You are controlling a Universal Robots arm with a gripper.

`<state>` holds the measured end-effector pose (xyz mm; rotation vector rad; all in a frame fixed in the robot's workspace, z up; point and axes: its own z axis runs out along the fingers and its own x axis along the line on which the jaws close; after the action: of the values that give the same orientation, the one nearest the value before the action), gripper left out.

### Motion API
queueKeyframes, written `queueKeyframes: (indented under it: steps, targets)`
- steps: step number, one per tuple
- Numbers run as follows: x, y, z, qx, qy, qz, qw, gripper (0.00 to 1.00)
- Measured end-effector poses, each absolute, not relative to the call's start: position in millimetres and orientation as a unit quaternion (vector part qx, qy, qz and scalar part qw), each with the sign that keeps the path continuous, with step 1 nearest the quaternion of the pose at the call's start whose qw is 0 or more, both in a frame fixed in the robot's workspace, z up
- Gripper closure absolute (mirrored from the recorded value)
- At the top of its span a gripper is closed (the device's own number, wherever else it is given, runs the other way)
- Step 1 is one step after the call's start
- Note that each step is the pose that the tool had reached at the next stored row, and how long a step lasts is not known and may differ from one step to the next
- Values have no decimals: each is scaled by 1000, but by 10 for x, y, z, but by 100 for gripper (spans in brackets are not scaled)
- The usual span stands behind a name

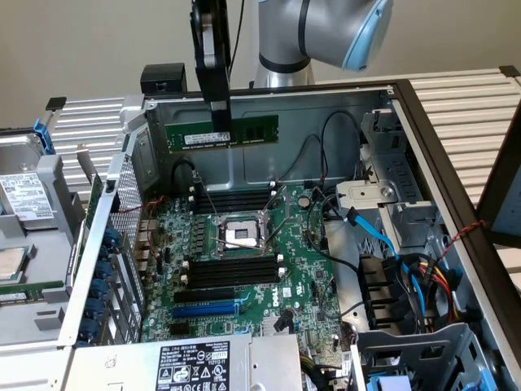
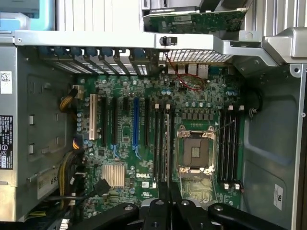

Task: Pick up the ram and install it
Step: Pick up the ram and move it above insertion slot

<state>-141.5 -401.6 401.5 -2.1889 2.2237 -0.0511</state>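
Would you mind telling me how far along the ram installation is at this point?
Done: the ram is picked up, off any surface. In hand: the gripper is shut on its top edge, holding it level over the open computer case. Left: it is not seated; the black memory slots on the motherboard are bare.

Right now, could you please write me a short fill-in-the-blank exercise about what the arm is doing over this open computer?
1. The green stick gripped in the fingers above the case is the ____.
2. The long expansion slot is coloured ____.
3. The processor socket sits ____ two banks of black memory slots.

Missing words: ram; blue; between.
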Motion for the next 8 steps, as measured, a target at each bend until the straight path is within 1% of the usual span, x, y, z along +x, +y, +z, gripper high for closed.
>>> queueKeyframes:
  steps: [8]
  targets:
    - [-1415,-4017,4012,-698,716,-16,11,88]
